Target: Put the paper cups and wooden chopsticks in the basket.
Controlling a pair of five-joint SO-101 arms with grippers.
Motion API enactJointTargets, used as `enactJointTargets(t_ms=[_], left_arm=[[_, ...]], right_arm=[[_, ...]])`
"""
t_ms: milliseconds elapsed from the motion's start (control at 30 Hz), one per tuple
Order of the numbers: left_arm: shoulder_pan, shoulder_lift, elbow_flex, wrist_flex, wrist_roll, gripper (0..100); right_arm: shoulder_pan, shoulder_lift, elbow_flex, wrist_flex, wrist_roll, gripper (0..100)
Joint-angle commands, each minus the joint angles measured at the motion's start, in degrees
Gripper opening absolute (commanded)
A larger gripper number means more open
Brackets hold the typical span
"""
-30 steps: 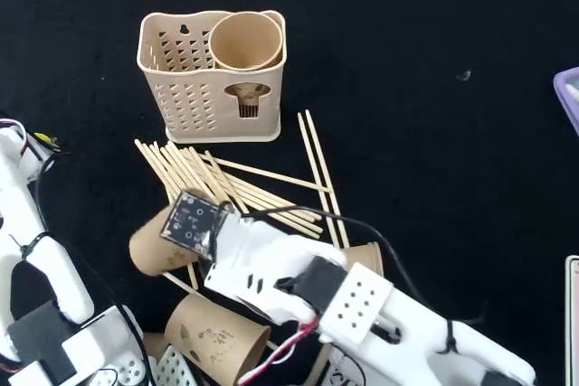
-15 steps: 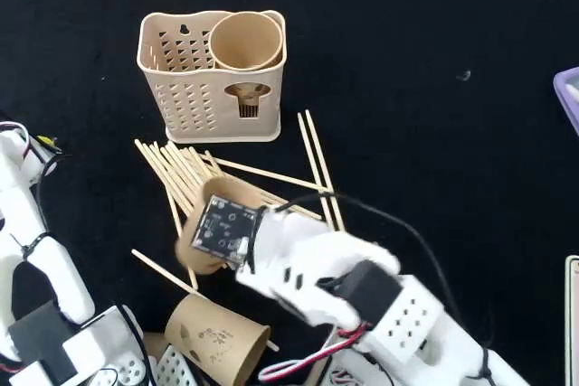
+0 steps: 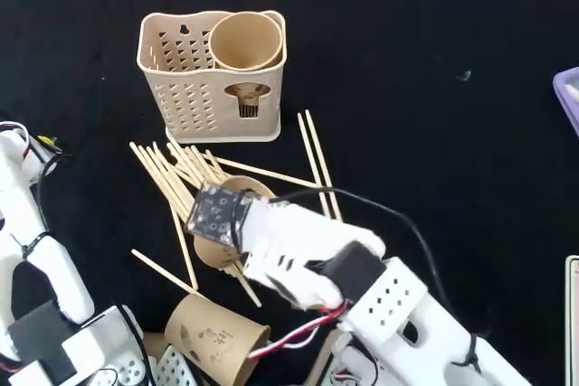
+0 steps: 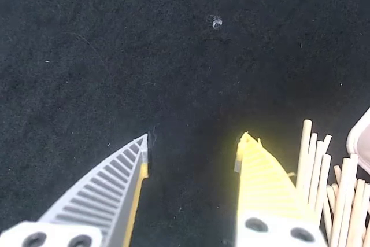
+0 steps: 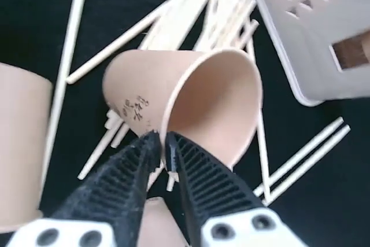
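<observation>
Holding 1 paper cup (image 5: 191, 102) by its rim in the right gripper (image 5: 162, 140), pinched shut with 1 finger inside and 1 outside. Tipped on its side over the pile of wooden chopsticks (image 3: 172, 169), near the front of the basket (image 3: 194, 101). Maybe lifted a little off the desk (image 3: 434, 133), but hard to tell from above.

Keep the squeeze firm but gentle, to avoid squashing the thin rim. Lift higher than the basket wall before going across. Stay clear of the sticks below, to avoid knocking them about. Turn the bottom of the cup down on the way. Aim for the cup in the basket (image 3: 246, 40) and slide the new 1 inside, or use the free half next to it. Let go only when low and straight over the hole.

Leave the left gripper (image 4: 193, 143) spread apart and holding nothing, over bare desk with stick ends just beside. Keep out of the way there.

Left to do after this: at least 1 more cup on its side (image 3: 213, 336) near the front edge, plus all the sticks.
</observation>
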Motion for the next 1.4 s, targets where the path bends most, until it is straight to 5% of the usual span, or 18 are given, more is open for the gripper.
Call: enactJointTargets(t_ms=[0,100,333,567,733,1000,1367], left_arm=[[0.0,-2.1,-0.5,-0.9,0.3,24],[0.0,-2.1,-0.5,-0.9,0.3,24],[-0.1,-2.1,-0.5,-0.9,0.3,24],[-0.1,-2.1,-0.4,-0.4,0.3,24],[0.0,-2.1,-0.4,-0.4,0.3,24],[0.0,-2.1,-0.3,-0.3,0.3,24],[0.0,-2.1,0.5,-0.4,0.3,24]], right_arm=[[-2.6,1.0,-2.6,0.7,-2.9,10.9],[-2.8,1.4,-2.0,0.1,-2.8,13.2],[-2.5,1.0,-1.5,-2.9,-2.7,1.2],[-2.3,-0.1,-27.4,12.0,2.3,1.1],[5.4,1.4,-46.1,14.5,6.5,1.1],[17.1,18.2,-59.6,8.9,17.6,1.1],[20.4,43.6,-81.5,8.9,22.2,1.1]])
